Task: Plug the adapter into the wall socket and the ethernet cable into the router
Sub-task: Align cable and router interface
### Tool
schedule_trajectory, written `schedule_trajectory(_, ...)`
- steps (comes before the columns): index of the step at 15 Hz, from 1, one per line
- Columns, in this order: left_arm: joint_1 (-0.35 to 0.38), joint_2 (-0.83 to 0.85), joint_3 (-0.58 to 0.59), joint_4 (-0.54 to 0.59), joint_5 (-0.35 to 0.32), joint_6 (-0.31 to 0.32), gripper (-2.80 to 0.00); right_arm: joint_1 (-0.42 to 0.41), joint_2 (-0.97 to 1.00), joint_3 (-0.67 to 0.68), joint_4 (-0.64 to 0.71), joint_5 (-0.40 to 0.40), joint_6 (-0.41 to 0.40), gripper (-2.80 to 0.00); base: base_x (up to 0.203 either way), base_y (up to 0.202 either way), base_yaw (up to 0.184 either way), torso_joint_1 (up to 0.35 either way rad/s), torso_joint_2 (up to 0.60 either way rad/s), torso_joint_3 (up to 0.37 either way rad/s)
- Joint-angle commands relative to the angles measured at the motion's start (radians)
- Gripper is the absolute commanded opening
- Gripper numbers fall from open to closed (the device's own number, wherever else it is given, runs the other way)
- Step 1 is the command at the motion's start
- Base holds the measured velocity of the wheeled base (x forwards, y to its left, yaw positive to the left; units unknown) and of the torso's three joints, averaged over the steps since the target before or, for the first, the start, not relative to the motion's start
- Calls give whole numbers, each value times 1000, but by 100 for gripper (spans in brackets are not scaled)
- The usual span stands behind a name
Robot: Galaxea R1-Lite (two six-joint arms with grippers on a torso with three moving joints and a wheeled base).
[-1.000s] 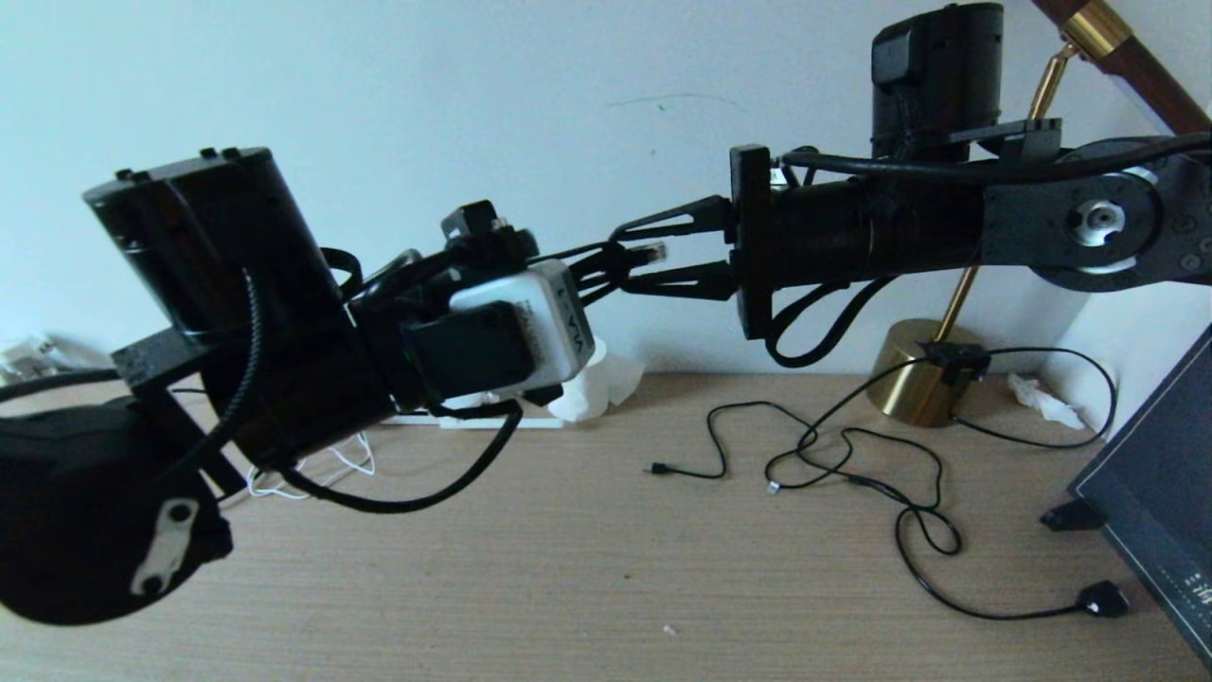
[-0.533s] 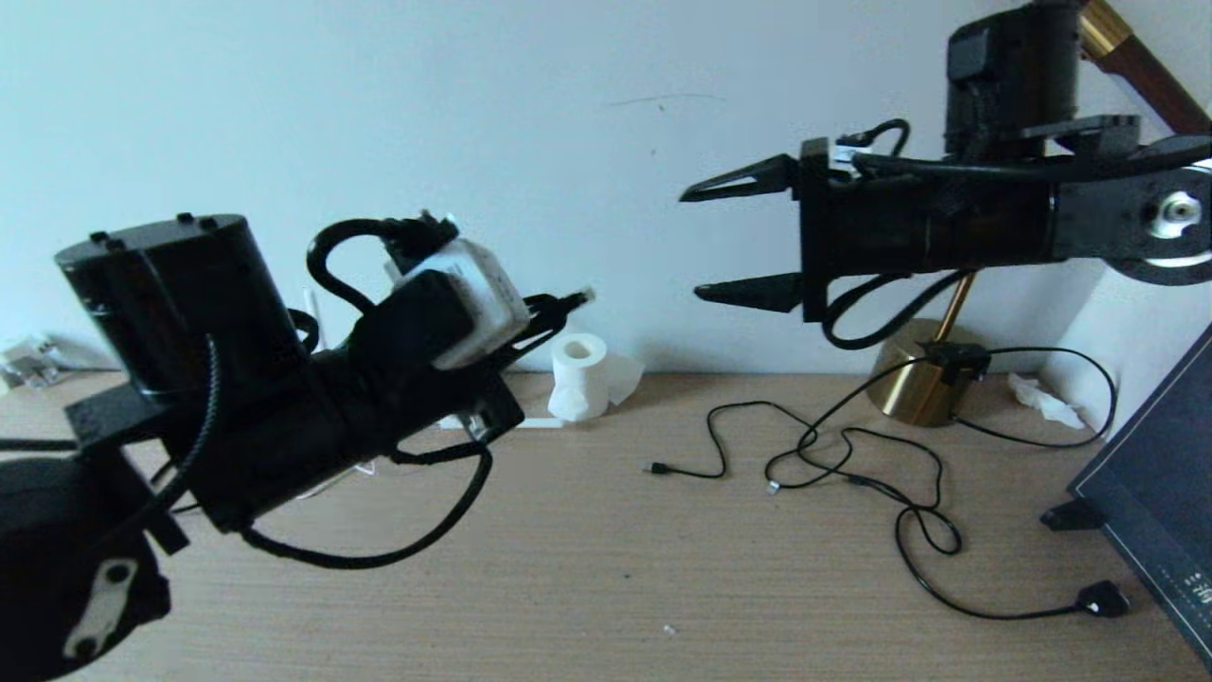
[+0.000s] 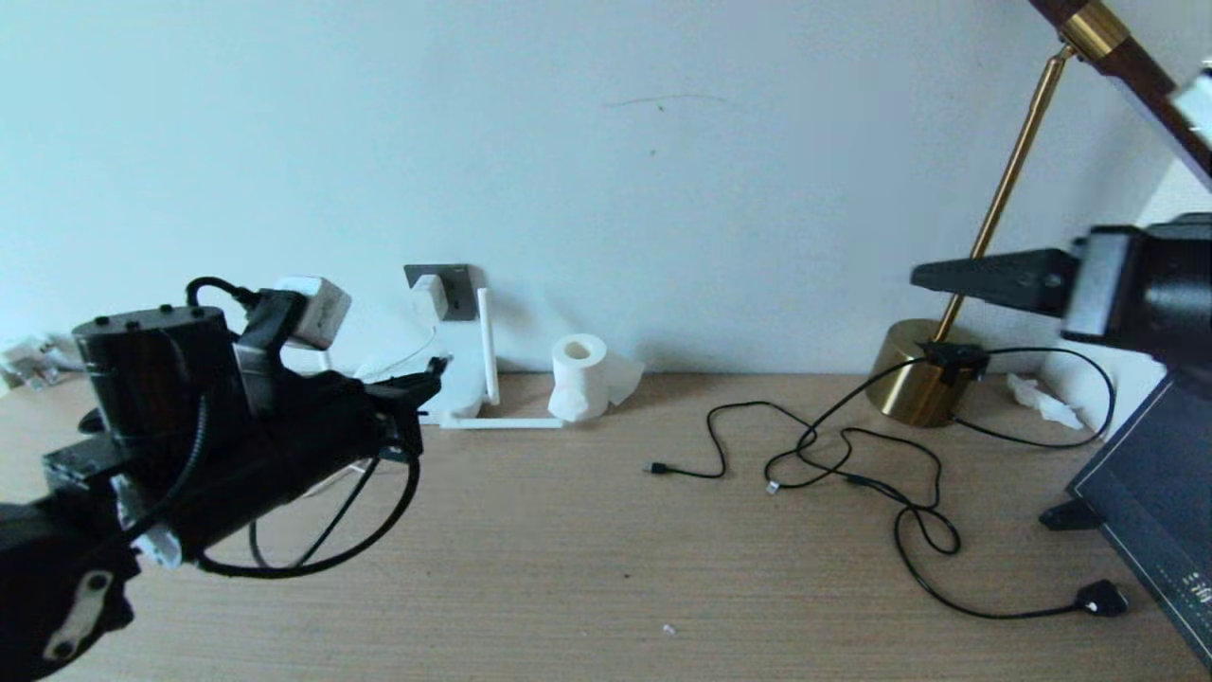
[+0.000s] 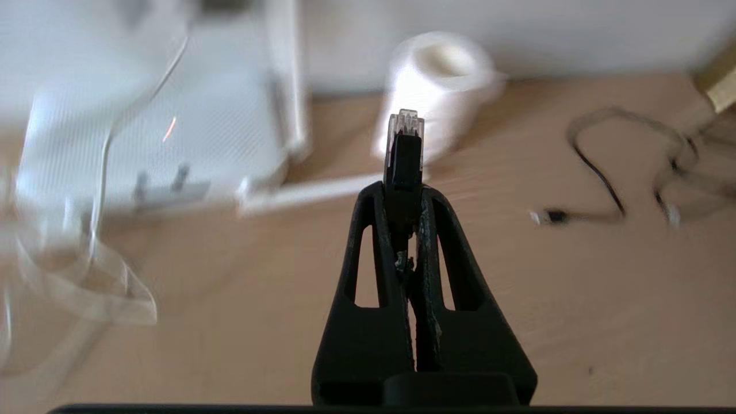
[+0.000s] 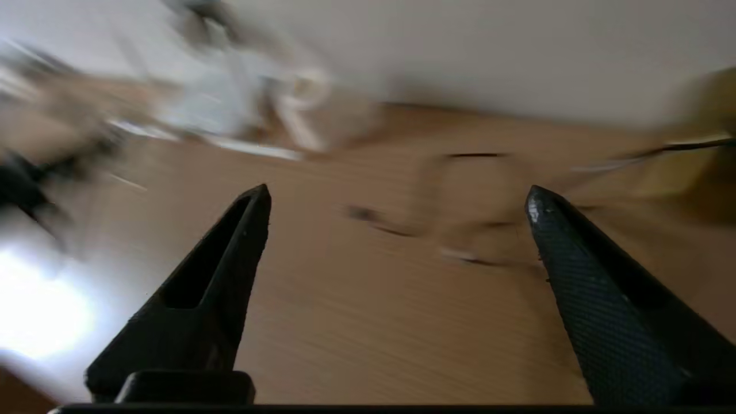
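My left gripper (image 4: 402, 192) is shut on the ethernet cable (image 4: 405, 150), just behind its clear-tipped plug. In the head view that plug (image 3: 436, 364) hangs just short of the white router (image 3: 453, 396), which lies by the wall with one antenna upright and another flat on the desk. The router's dark ports (image 4: 161, 183) show in the left wrist view. The white adapter (image 3: 429, 296) sits in the dark grey wall socket (image 3: 456, 279), its thin cord trailing down. My right gripper (image 3: 923, 277) is open and empty, high at the right (image 5: 397, 195).
A toilet-paper roll (image 3: 579, 375) stands right of the router. Thin black cables (image 3: 852, 464) sprawl over the wooden desk (image 3: 606, 568) toward a brass lamp base (image 3: 920, 377). A dark screen (image 3: 1150, 502) leans at the right edge, and a loose coil of thin white cord lies near the router.
My left arm has swung down and left with the ethernet cable, toward the router. The right gripper has let go of the cable, opened and drawn back to the right.
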Motion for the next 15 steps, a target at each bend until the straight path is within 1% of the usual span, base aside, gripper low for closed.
schedule_trajectory(1, 25, 21, 15, -5, 6, -68, -280, -9, -251, 112, 12, -67, -141, 0, 0, 0, 0, 0, 0, 0)
schedule_trajectory(2, 26, 22, 35, -12, 24, -87, -280, -20, -334, 185, 26, -155, -177, 0, 0, 0, 0, 0, 0, 0)
schedule_trajectory(3, 27, 24, 61, -15, 59, -92, -280, -29, -407, 265, 42, -284, -205, 0, 0, 0, 0, 0, 0, 0)
schedule_trajectory(4, 27, 27, 97, -17, 94, -94, -280, -38, -476, 336, 57, -444, -227, 0, 0, 0, 0, 0, 0, 0)
schedule_trajectory(5, 26, 29, 136, -19, 122, -95, -280, -59, -539, 396, 72, -560, -242, 0, 0, 0, 0, 0, 0, 0)
schedule_trajectory(6, 26, 39, 166, -22, 137, -96, -280, -110, -584, 438, 90, -602, -251, 0, 0, 0, 0, 0, 0, 0)
schedule_trajectory(8, 33, 90, 192, -59, 170, -98, -280, -258, -664, 489, 146, -634, -267, 0, 0, 0, 0, 0, 0, 0)
schedule_trajectory(9, 39, 129, 195, -92, 204, -98, -280, -321, -717, 508, 182, -641, -275, 0, 0, 0, 0, 0, 0, 0)
schedule_trajectory(10, 42, 164, 197, -125, 237, -97, -280, -359, -763, 524, 213, -644, -280, 0, 0, 0, 0, 0, 0, 0)
schedule_trajectory(11, 45, 200, 199, -152, 263, -96, -280, -378, -814, 546, 238, -632, -292, 0, 0, 0, 0, 0, 0, 0)
schedule_trajectory(12, 49, 234, 199, -170, 281, -95, -280, -384, -863, 580, 251, -572, -317, 0, 0, 0, 0, 0, 0, 0)
schedule_trajectory(13, 58, 267, 196, -187, 290, -96, -280, -388, -903, 616, 257, -441, -340, 0, 0, 0, 0, 0, 0, 0)
schedule_trajectory(15, 74, 338, 183, -235, 296, -95, -280, -389, -996, 705, 259, -150, -361, 0, 0, 0, 0, 0, 0, 0)
